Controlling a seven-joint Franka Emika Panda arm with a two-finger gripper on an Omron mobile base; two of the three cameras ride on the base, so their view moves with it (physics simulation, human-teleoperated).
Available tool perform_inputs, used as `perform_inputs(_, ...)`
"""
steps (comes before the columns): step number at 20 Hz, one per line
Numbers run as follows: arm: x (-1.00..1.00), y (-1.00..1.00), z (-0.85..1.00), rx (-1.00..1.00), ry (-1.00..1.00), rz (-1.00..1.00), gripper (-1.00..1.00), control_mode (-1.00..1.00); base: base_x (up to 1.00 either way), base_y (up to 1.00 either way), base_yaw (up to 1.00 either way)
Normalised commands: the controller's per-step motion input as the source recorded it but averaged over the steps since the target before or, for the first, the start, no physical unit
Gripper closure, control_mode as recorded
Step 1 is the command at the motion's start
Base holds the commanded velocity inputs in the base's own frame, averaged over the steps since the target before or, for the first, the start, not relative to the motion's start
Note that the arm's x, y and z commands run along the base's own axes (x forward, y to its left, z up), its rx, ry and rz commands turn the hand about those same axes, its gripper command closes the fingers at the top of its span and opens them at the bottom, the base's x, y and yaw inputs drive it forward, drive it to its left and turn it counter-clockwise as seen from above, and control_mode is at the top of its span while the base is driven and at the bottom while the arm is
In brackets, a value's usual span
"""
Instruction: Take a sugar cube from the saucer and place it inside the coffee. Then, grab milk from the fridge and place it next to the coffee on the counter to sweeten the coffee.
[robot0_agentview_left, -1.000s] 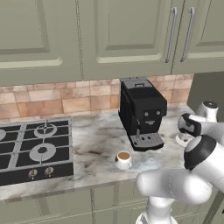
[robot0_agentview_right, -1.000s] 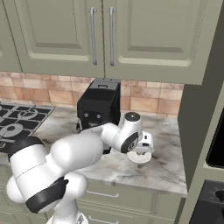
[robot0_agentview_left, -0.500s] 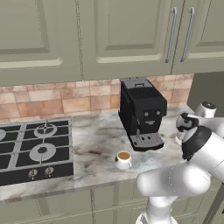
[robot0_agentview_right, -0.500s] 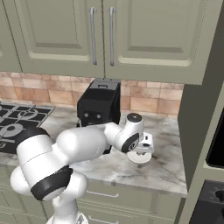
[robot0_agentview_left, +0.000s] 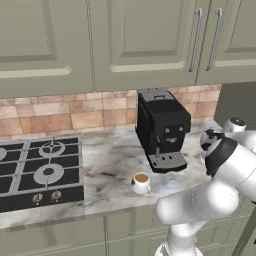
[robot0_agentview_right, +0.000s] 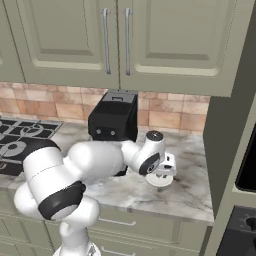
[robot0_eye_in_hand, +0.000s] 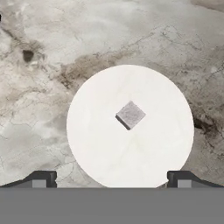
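I've got the gripper (robot0_eye_in_hand: 112, 179) spread wide and empty, hanging straight above the saucer (robot0_eye_in_hand: 96, 148) on the counter (robot0_eye_in_hand: 43, 87), the sugar cube (robot0_eye_in_hand: 130, 115) sitting at its middle, while the coffee (robot0_agentview_left: 141, 182) stands before the black coffee machine (robot0_agentview_left: 162, 127).

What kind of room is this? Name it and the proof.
A home kitchen, rendered: a marble-patterned counter carries a black gas hob and a black coffee machine, with olive-green cabinets above.
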Motion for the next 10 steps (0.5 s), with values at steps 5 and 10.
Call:
perform_inputs(5, 0.13, 0.00, -0.11, 0.00, 0.00, 0.00, -1.00, -1.00, 0.00, 0.00, 0.00)
perform_inputs(10, 0.15, -0.01, -0.05, 0.00, 0.00, 0.00, -1.00, -1.00, 0.00, 0.00, 0.00)
